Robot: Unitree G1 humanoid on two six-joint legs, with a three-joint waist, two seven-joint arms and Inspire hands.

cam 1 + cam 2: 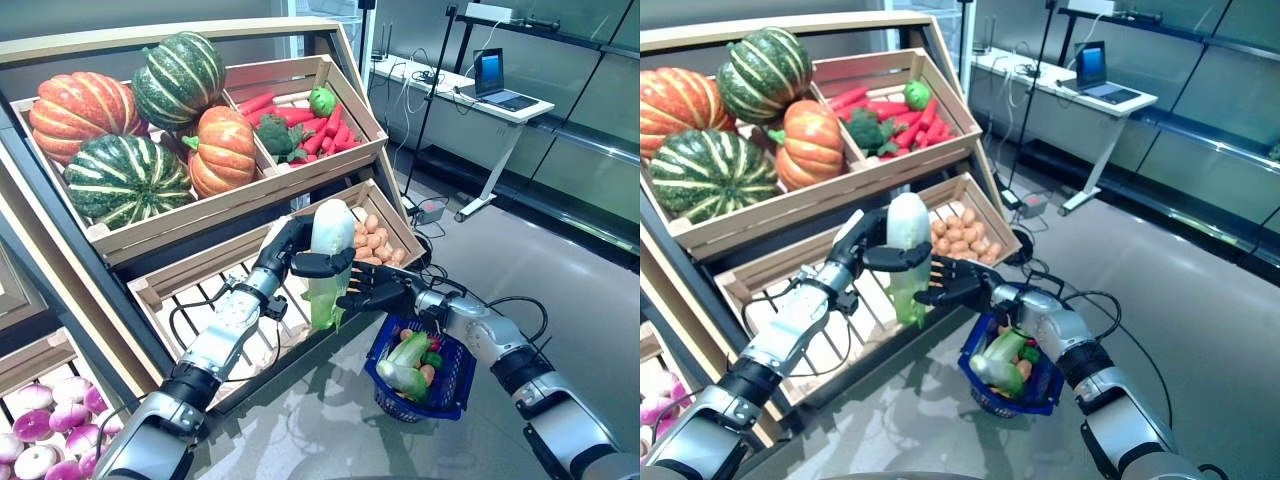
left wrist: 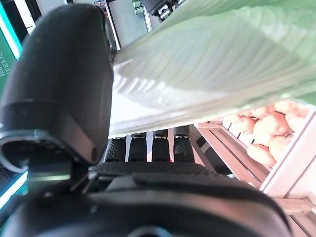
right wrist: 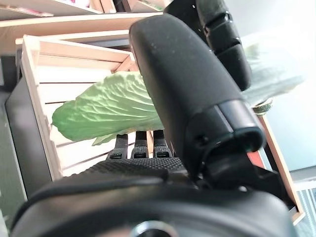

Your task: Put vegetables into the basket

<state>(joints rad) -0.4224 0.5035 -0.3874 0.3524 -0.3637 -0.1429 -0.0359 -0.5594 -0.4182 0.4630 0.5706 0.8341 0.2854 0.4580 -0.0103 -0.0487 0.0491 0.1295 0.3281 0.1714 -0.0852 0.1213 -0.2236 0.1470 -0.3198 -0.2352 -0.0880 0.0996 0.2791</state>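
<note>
A long white and pale green cabbage [image 1: 331,240] stands upright in front of the lower crates, with my left hand [image 1: 292,256] shut on its middle. In the left wrist view the cabbage [image 2: 207,64] lies between the thumb [image 2: 64,79] and the fingers [image 2: 148,148]. My right hand [image 1: 378,290] is open, its straight fingers reaching to the cabbage's leafy lower end [image 3: 103,111]. A blue basket [image 1: 458,375] stands below my right forearm. It holds a pale green vegetable [image 1: 405,358] and some smaller ones.
Sloped wooden crates stand behind: pumpkins [image 1: 130,130] upper left, carrots and broccoli [image 1: 300,125] upper right, potatoes [image 1: 376,240] lower right, a slatted crate [image 1: 200,300] beside them. Purple onions [image 1: 50,420] lie lower left. A desk with a laptop [image 1: 492,85] stands far right.
</note>
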